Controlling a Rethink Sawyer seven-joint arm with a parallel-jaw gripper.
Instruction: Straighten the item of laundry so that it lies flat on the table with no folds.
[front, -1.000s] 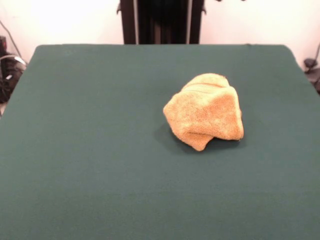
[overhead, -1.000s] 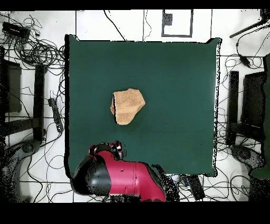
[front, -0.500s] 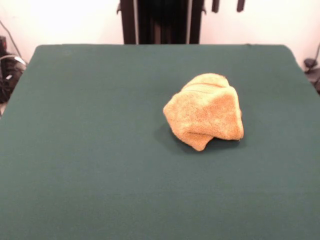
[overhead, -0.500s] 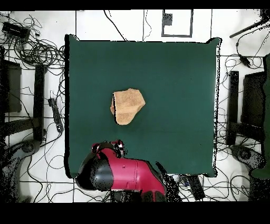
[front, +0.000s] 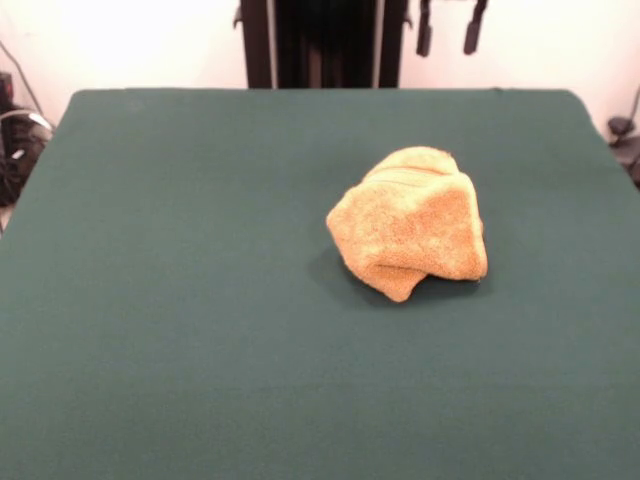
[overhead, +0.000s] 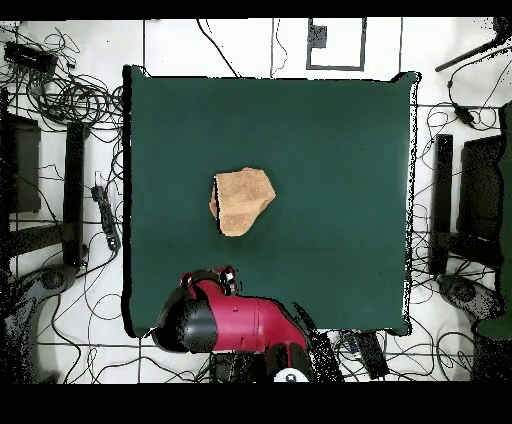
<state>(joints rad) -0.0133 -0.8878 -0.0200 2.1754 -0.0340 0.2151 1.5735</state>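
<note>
The item of laundry (front: 410, 233), an orange-tan terry towel, lies bunched in a folded heap on the dark green table (front: 180, 300), right of centre in the front view. From overhead the towel (overhead: 241, 200) sits left of the table's middle (overhead: 330, 150). My gripper (front: 447, 38) hangs at the top edge of the front view, above the table's far edge and well behind the towel. Its two dark fingers (front: 425, 38) stand apart with nothing between them. In the overhead view the red arm (overhead: 225, 322) covers the table's bottom edge, below the towel.
Cables and dark equipment (overhead: 60, 95) lie on the floor around the table on all sides. A black stand (front: 325, 45) rises behind the far edge of the table.
The gripper's fingers have dropped further into the front view at the top edge. From overhead, the red arm has shifted slightly right and up. The towel has not moved.
</note>
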